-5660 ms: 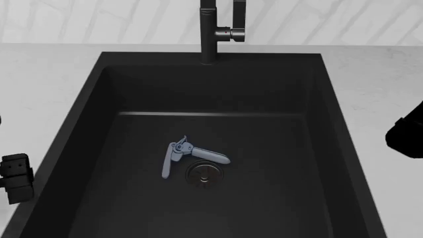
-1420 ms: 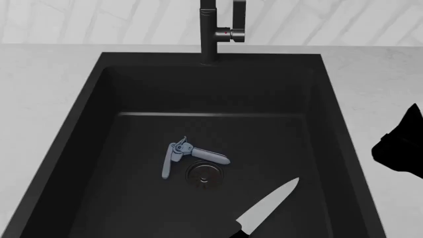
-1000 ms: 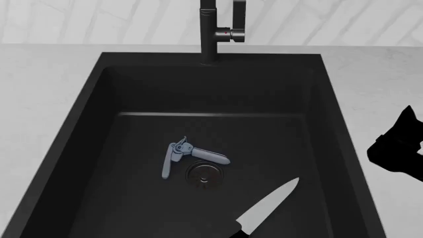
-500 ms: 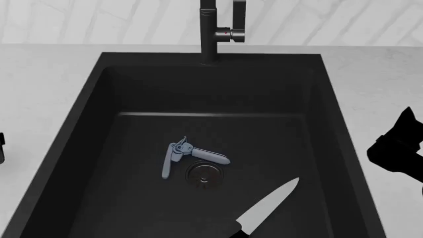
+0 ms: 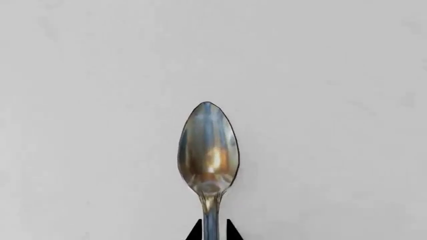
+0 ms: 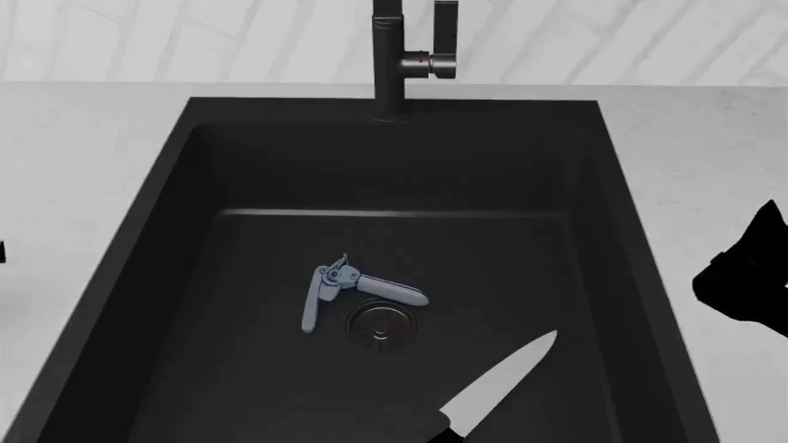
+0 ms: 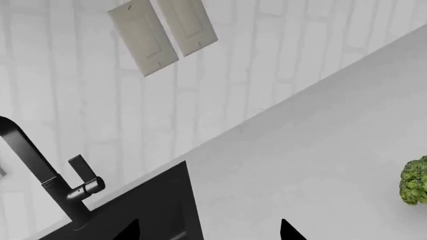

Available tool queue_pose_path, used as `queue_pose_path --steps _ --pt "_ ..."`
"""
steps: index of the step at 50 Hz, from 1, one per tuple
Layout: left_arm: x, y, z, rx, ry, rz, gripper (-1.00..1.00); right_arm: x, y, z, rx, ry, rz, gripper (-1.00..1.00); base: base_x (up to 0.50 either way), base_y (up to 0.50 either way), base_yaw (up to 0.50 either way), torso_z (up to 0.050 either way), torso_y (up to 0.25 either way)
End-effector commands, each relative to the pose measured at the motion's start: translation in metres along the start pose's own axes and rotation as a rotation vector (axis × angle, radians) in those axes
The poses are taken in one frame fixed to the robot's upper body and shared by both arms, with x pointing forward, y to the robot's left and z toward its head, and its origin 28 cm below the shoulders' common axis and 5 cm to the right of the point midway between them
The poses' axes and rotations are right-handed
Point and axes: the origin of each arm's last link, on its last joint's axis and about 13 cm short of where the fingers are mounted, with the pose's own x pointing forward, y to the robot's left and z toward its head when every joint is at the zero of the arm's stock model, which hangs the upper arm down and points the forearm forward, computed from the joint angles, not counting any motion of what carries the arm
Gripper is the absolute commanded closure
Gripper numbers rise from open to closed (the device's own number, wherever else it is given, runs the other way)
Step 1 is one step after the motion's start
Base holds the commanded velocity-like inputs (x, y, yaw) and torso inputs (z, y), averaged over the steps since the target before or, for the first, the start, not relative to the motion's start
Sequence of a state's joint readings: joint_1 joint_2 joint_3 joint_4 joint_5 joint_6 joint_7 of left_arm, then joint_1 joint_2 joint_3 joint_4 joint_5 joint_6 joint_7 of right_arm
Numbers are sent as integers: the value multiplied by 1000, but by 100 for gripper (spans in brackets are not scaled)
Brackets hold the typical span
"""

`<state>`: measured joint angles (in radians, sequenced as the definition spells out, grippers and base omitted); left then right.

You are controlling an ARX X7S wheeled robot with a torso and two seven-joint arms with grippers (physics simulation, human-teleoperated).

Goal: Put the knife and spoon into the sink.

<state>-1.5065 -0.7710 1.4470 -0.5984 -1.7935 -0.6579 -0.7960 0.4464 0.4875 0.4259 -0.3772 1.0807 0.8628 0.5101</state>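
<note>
The spoon (image 5: 208,150) lies bowl-up over the pale counter in the left wrist view, out of the head view. My left gripper (image 5: 212,233) is shut on its handle, with a black fingertip (image 5: 194,232) close on each side. The knife (image 6: 499,386) rests on the floor of the black sink (image 6: 148,231), blade pointing toward the far right, black handle at the near edge of the view. My right gripper (image 7: 208,231) is open and empty above the sink's right rim. Its arm (image 6: 745,281) shows as a dark shape at the right.
A blue-grey hinged tool (image 6: 351,291) lies beside the round drain (image 6: 382,323). The dark faucet (image 6: 391,55) stands at the sink's far rim. A broccoli floret (image 7: 415,180) sits on the counter to the right. Two switch plates (image 7: 163,32) hang on the tiled wall.
The knife has come to lie in the sink since the earliest frame. The sliver of left arm at the head view's left edge has moved up; the right arm has shifted slightly.
</note>
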Motion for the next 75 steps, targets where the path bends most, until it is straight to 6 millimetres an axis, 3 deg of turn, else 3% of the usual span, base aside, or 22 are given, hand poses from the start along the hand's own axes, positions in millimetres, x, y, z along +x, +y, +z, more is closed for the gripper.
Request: queue_pose_path --steps 1,7,12,23,30,38,50,60,75 --pt "-33 -13 38 88 -196 -54 100 4 -2 -2 12 -9 -1 -100 0 0 0 0 0" --pt "-68 -30 65 180 -343 -155 100 3 -2 -2 11 -6 3 -100 0 0 0 0 0" --pt "-90 -67 78 269 -416 -332 100 3 0 -2 10 -9 12 -100 0 0 0 0 0" --pt "-78 -145 70 234 -350 -665 100 -1 3 2 4 -14 13 -100 0 0 0 0 0" --pt "-55 -193 39 174 -225 -765 100 -5 0 4 5 -20 7 -100 0 0 0 0 0" --pt "-28 -208 -18 156 -92 -792 100 -16 1 9 9 -29 1 -100 0 0 0 0 0" --pt "-8 -210 -69 190 43 -746 100 -21 2 12 10 -30 -6 -100 0 0 0 0 0" --pt "-3 -210 -93 283 93 -723 100 -21 -2 9 14 -27 -15 -100 0 0 0 0 0" --pt "1 -208 -96 298 91 -716 100 -22 -4 7 18 -30 -16 -100 0 0 0 0 0"
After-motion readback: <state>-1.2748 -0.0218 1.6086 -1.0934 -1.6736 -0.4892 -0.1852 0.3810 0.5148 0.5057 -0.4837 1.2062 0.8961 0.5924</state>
